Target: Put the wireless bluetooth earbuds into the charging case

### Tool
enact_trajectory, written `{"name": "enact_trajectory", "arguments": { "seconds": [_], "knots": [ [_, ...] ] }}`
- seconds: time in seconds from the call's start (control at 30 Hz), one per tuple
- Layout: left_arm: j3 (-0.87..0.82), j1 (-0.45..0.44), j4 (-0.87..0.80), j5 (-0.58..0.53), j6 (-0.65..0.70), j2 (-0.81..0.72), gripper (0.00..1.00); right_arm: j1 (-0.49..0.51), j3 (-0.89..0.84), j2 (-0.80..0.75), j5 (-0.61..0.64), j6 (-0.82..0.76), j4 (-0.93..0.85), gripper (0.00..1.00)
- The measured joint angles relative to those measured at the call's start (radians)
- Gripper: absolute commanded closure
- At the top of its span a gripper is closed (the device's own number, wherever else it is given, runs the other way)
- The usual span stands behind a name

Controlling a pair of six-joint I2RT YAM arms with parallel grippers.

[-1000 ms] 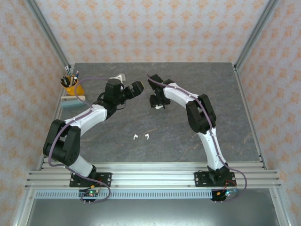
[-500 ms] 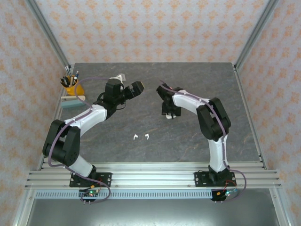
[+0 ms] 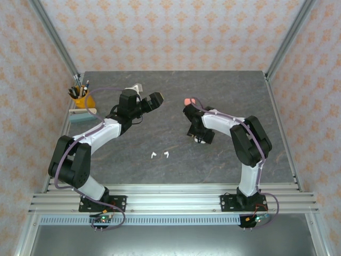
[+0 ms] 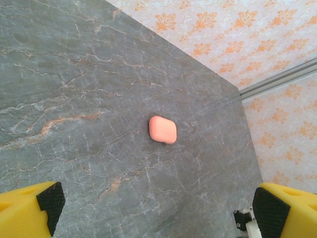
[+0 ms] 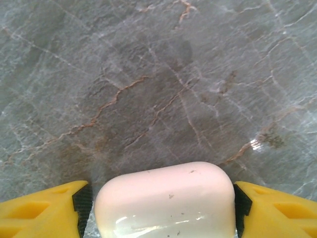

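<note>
A white charging case (image 5: 163, 206) with a rounded, closed shell lies low over the table between the yellow fingers of my right gripper (image 5: 162, 201). The jaws stand open around it, with a thin gap at the left pad (image 5: 81, 198). In the top view my right gripper (image 3: 197, 136) is near the table's middle. A coral-pink case (image 3: 187, 101) lies shut behind it and appears again ahead of my left gripper (image 4: 159, 204) as a pink case (image 4: 162, 130). My left gripper (image 3: 154, 100) hovers wide open and empty. Two white earbuds (image 3: 153, 156) (image 3: 166, 154) lie nearer the front.
A yellow pen cup (image 3: 80, 98) and a pale blue block (image 3: 82, 114) stand at the table's left edge. A small white camera mount sits on the left arm's wrist. Metal frame posts rise at the back corners.
My right arm has swung rearward-to-front and right, staying low with the white case and uncovering the pink case. Its jaws have widened. The left arm has stayed still.
</note>
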Motion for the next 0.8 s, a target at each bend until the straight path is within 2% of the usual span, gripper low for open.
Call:
{"name": "enact_trajectory", "arguments": {
  "seconds": [0.33, 0.8],
  "knots": [
    [0.005, 0.0, -0.001, 0.006, 0.0, 0.0, 0.0, 0.0, 0.002, 0.0, -0.026, -0.141, -0.004, 0.25],
    [0.015, 0.0, -0.006, 0.011, 0.001, 0.011, 0.0, -0.005, 0.029, 0.013, -0.064, -0.147, -0.054, 0.27]
  ]
}}
